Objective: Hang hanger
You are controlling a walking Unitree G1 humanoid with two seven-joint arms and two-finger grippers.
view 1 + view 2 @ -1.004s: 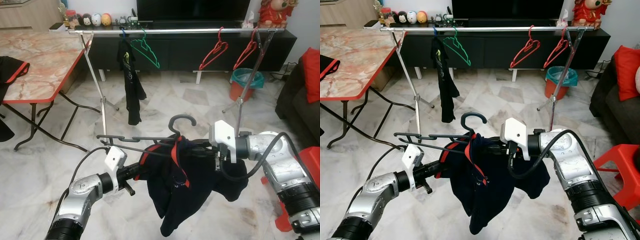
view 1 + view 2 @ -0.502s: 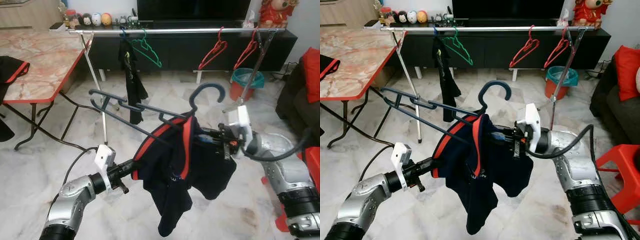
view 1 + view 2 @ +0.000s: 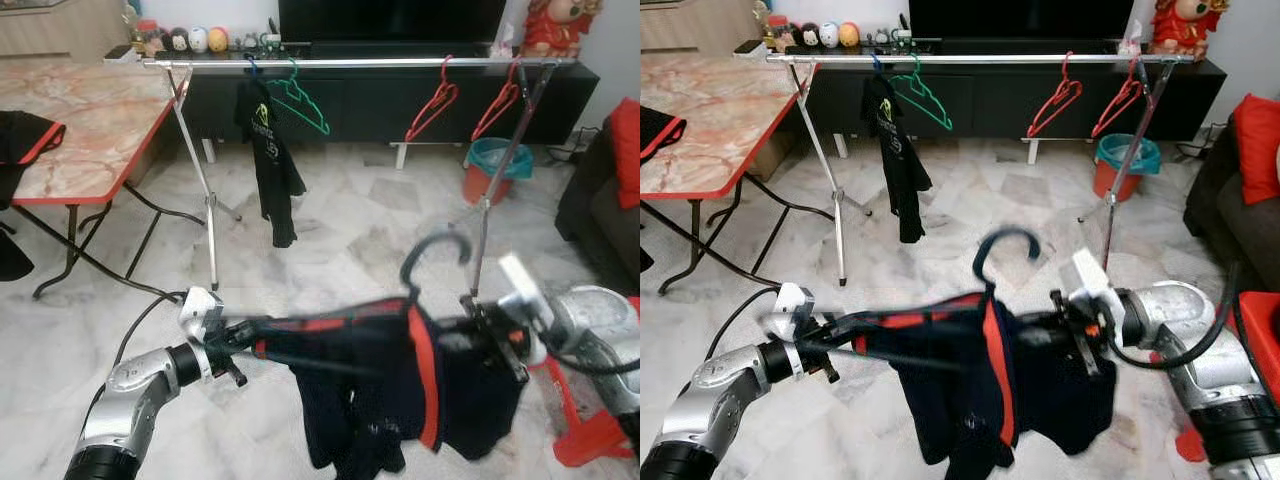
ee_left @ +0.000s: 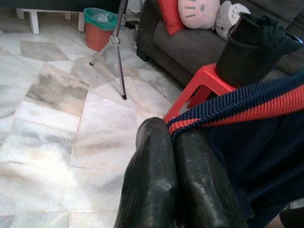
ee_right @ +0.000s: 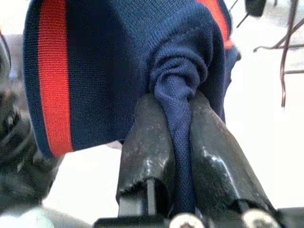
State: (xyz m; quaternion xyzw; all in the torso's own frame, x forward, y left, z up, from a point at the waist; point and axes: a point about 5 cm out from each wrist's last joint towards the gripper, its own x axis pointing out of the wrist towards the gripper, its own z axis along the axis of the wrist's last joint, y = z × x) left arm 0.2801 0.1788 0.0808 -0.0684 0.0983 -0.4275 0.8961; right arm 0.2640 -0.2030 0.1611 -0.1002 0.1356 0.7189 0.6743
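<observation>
A navy garment with red trim (image 3: pixel 400 395) hangs between my grippers, partly on a dark hanger whose hook (image 3: pixel 1004 236) stands up above it, low over the floor and blurred. My left gripper (image 3: pixel 250 336) is shut on the garment's red-striped edge (image 4: pixel 223 110) at the left end. My right gripper (image 3: pixel 1066 326) is shut on a bunched fold of navy fabric (image 5: pixel 176 102) at the right shoulder; its fingers (image 5: pixel 147 142) pinch the cloth. The silver clothes rail (image 3: pixel 360 62) stands farther ahead, well above the hanger.
On the rail hang a black garment (image 3: pixel 268 150), a green hanger (image 3: pixel 300 100) and two red hangers (image 3: pixel 432 100). A marble table (image 3: pixel 80 120) stands left. A teal-lined bin (image 3: pixel 492 165), a sofa (image 3: pixel 600 200) and a red stool (image 4: pixel 204 85) are right.
The hanger has gone from a mild tilt to nearly level, with the garment. My right gripper has moved to the right; both keep their hold.
</observation>
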